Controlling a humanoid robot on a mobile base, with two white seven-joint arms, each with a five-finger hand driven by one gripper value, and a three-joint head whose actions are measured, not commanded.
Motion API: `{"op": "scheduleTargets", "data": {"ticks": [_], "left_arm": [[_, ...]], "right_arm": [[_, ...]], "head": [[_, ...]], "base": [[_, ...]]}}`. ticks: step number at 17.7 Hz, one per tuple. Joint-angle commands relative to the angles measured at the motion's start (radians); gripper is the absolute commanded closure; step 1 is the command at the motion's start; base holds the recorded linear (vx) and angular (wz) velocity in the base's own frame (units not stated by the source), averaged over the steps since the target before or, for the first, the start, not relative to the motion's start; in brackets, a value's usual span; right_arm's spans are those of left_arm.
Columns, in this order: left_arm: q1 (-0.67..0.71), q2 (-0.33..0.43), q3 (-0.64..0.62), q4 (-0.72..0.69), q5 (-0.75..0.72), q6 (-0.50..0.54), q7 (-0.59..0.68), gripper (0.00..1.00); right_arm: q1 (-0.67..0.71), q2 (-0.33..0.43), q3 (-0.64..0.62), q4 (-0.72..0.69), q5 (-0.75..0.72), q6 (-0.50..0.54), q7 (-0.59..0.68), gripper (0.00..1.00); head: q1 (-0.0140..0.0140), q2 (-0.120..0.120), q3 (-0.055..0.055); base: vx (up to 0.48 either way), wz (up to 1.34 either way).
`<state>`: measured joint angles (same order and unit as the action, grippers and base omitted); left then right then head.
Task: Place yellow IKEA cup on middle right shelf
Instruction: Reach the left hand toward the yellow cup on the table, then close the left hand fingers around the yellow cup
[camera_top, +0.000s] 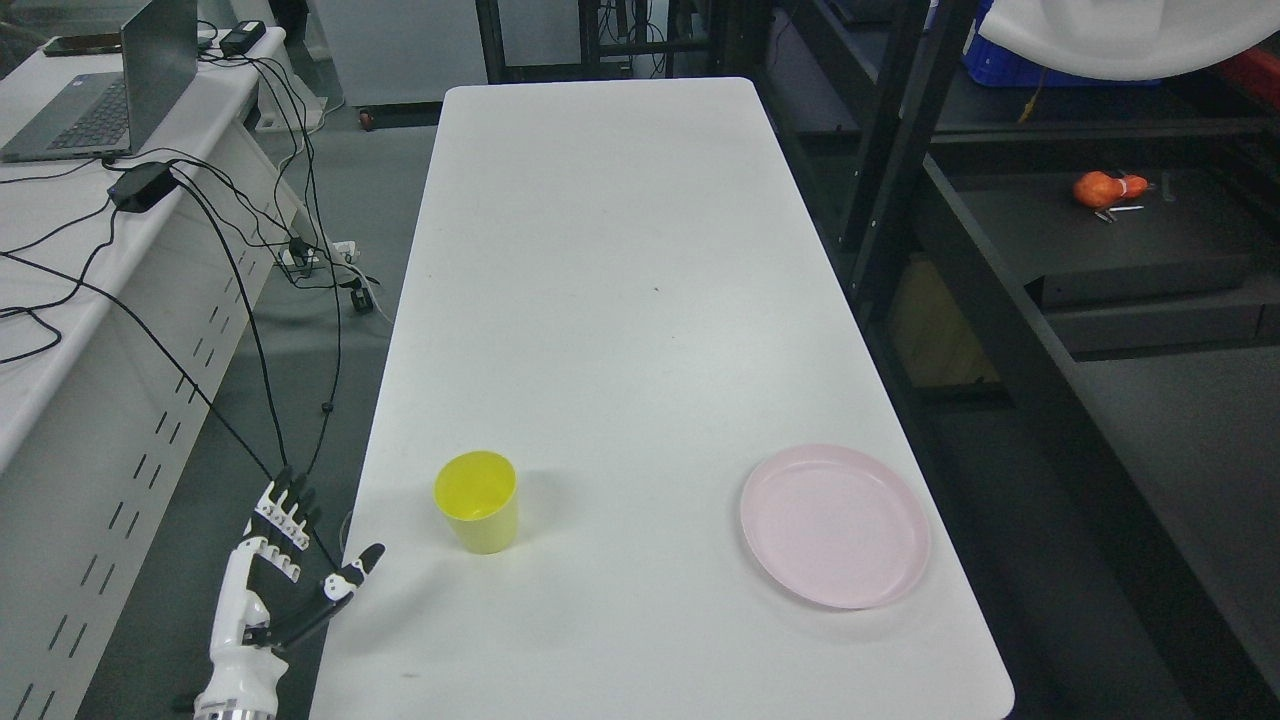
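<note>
The yellow cup (477, 514) stands upright and empty on the white table (620, 300), near its front left. My left hand (300, 555) is at the table's left edge, a short way left of and below the cup, apart from it. Its fingers (283, 510) are spread and the thumb points toward the cup; it holds nothing. The right arm does not show. A black shelf unit (1100, 230) stands to the right of the table.
A pink plate (835, 525) lies on the table's front right. An orange object (1105, 188) lies on a shelf board at the right. A desk (90, 200) with a laptop (110, 90) and cables stands at the left.
</note>
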<state>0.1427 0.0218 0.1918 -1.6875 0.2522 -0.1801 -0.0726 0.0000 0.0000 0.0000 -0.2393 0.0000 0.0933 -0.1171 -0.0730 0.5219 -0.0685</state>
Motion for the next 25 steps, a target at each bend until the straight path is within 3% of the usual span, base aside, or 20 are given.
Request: {"op": "scheduleTargets", "data": {"ticks": [1,4,9,25], "left_arm": [[-0.006,0.014,0.008,0.008,0.005,-0.002,-0.004,0.01],[-0.009,0.012,-0.015,0.009,0.009,-0.002,-0.004,0.01],[-0.025,0.012,-0.104,0.011,0.137,-0.001,-0.064,0.01],[-0.196,-0.004,-0.222,0.155,0.134,0.094,-0.113,0.01]], "right_arm": [[0.014,-0.017,0.017,0.0,-0.025,0.0,0.001,0.01],[0.014,-0.017,0.017,0.0,-0.025,0.0,0.001,0.01],[0.014,-0.017,0.017,0.0,-0.025,0.0,0.001,0.01],[0.014,-0.017,0.017,0.0,-0.025,0.0,0.001,0.01]], "head": [[0.0,0.0,0.0],[0.0,0.0,0.0],[0.0,0.0,0.0],[0.0,0.0,0.0]], "base": [[0.0,0.0],[0.0,0.0],[0.0,0.0],[0.0,0.0]]}}
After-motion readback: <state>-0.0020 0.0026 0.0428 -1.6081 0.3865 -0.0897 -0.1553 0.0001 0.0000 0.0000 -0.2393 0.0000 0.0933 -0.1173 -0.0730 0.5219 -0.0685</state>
